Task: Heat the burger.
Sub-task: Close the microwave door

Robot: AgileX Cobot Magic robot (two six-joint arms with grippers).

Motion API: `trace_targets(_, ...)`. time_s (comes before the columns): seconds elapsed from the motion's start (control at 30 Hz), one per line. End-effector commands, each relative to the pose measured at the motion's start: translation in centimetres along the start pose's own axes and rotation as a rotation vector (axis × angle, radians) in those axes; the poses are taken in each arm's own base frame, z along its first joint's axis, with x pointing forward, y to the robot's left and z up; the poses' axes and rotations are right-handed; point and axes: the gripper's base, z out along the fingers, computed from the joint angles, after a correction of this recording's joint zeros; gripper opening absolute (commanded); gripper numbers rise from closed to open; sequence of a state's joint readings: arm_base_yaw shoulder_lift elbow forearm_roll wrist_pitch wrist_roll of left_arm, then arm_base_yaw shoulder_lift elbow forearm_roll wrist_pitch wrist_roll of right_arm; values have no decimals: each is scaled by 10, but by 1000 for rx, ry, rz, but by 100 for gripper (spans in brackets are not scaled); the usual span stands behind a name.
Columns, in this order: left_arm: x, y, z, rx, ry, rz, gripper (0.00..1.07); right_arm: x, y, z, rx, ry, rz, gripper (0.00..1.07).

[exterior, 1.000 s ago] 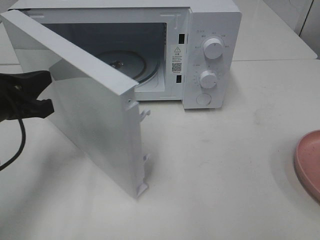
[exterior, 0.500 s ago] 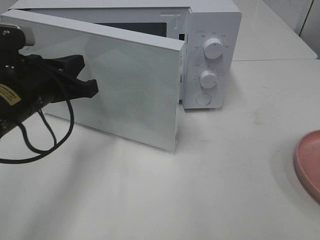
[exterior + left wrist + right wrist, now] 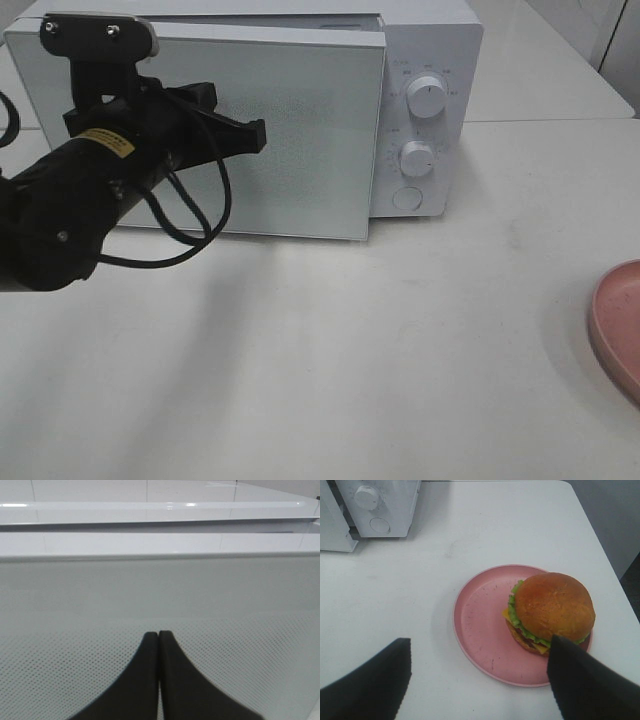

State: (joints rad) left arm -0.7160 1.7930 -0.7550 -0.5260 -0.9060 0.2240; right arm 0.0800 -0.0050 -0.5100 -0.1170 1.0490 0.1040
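The burger (image 3: 552, 607), with a golden-brown bun, green lettuce and yellow cheese, sits on the right side of a pink plate (image 3: 480, 625). My right gripper (image 3: 477, 641) hovers above the plate, open, one finger on each side, holding nothing. The exterior high view shows only the plate's edge (image 3: 620, 325); the burger and right gripper are out of that frame. The white microwave (image 3: 430, 40) stands at the back, and its door (image 3: 300, 130) lies nearly flush against its front. My left gripper (image 3: 255, 133) is shut and its tips (image 3: 158, 634) rest against the door's dotted glass.
Two round knobs (image 3: 428, 97) (image 3: 416, 158) and a round button (image 3: 407, 198) sit on the microwave's right panel. A black cable (image 3: 200, 225) loops under the left arm. White tabletop (image 3: 400, 350) stretches between the microwave and the plate.
The microwave door has swung from wide open to nearly shut. My left gripper moved right and toward the microwave, following the door. The plate has not moved.
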Motion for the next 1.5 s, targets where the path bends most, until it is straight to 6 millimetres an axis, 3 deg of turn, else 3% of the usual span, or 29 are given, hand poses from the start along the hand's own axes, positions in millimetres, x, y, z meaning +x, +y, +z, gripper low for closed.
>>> trace_targets(0.03, -5, -10, 14, -23, 6, -5, 0, 2, 0, -2, 8, -31, -3, 75)
trace_targets(0.37, -6, -23, 46, -42, 30, -35, 0, 2, 0, -2, 8, -31, -3, 75)
trace_targets(0.73, -6, -23, 71, -78, 24, -70, 0, 2, 0, -2, 8, -31, -3, 75)
trace_targets(1.0, -8, -24, 71, -57, 59, -42, 0, 2, 0, -2, 8, -31, -3, 75)
trace_targets(1.17, -13, -50, 57, 76, 177, 24, 0, 2, 0, -2, 8, -31, -3, 75)
trace_targets(1.37, -6, -55, 52, 105, 273, 11, 1, 2, 0, -2, 8, -31, -3, 75)
trace_targets(1.43, -4, -56, 51, 113, 305, -6, 4, 2, 0, -2, 8, -31, -3, 75)
trace_targets(1.5, -1, -62, 45, 175, 408, -25, 30, 2, 0, -2, 8, -31, -3, 75)
